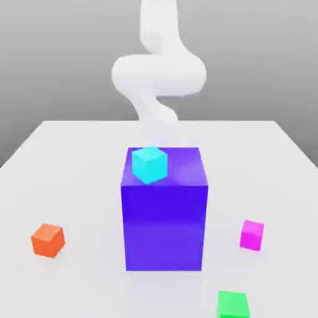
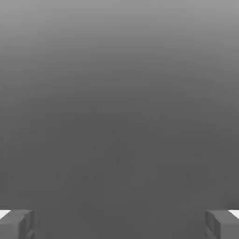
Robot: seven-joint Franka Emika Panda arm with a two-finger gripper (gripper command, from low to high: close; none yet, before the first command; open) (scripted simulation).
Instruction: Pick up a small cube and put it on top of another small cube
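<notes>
The small magenta cube [image 1: 252,235] rests on the white table [image 1: 74,161] at the exterior view's right, beside the big blue block. The small green cube [image 1: 233,304] lies nearer the front edge, a little left of the magenta one and apart from it. My white arm [image 1: 158,74] rises behind the blue block at the back of the table. In the hand view my gripper [image 2: 119,224] is open, its two grey fingertips [image 2: 16,224] set far apart with nothing between them, facing plain grey.
A big blue block [image 1: 164,211] stands mid-table with a cyan cube [image 1: 149,164] on its top. An orange cube [image 1: 48,240] sits at the exterior view's left.
</notes>
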